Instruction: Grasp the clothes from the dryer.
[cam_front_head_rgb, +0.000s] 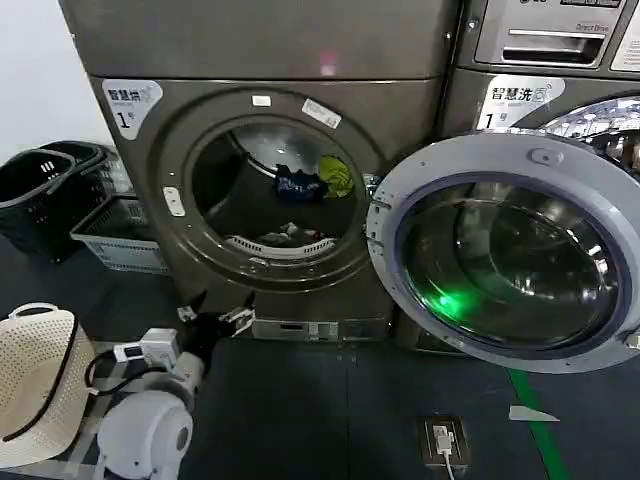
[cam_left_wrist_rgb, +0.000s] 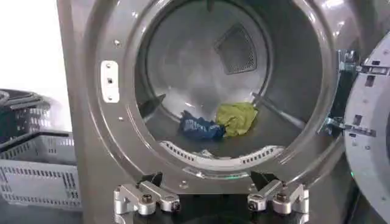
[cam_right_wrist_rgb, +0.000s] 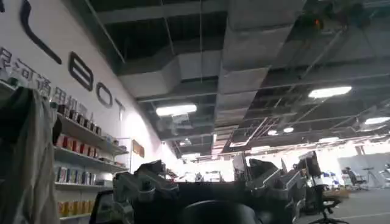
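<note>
Barely begun, by the look of it. Door (cam_front_head_rgb: 505, 250) of the dryer (cam_front_head_rgb: 150, 190) already swung fully open to the right, porthole clear, so access is done. Clothes (cam_left_wrist_rgb: 219, 122) untouched, lying on the drum floor towards the back: a dark blue piece (cam_left_wrist_rgb: 200, 128) touching a yellow-green one (cam_left_wrist_rgb: 237, 117) beside it, with dark and white patterned bits (cam_front_head_rgb: 290, 236) nearer the front lip of the drum in the head view.

Left gripper (cam_left_wrist_rgb: 210, 199) outside the machine, low, just in front of the porthole's lower rim and aimed into the drum; jaws spread wide, nothing between them. In the head view the same gripper (cam_front_head_rgb: 215, 320) sits below the opening, near the dryer's base. Right gripper (cam_right_wrist_rgb: 204, 189) parked, pointing up at a ceiling and shelves away from the dryer; jaws apart and empty.

Still to do, as a judgement: reach up and through the porthole, past the front lip, down onto the blue and yellow-green pile, close on cloth, draw it out. Likely more than one reach, given the patterned pieces lie apart from the other two. Baskets (cam_front_head_rgb: 60, 190) on the floor left of the dryer.
</note>
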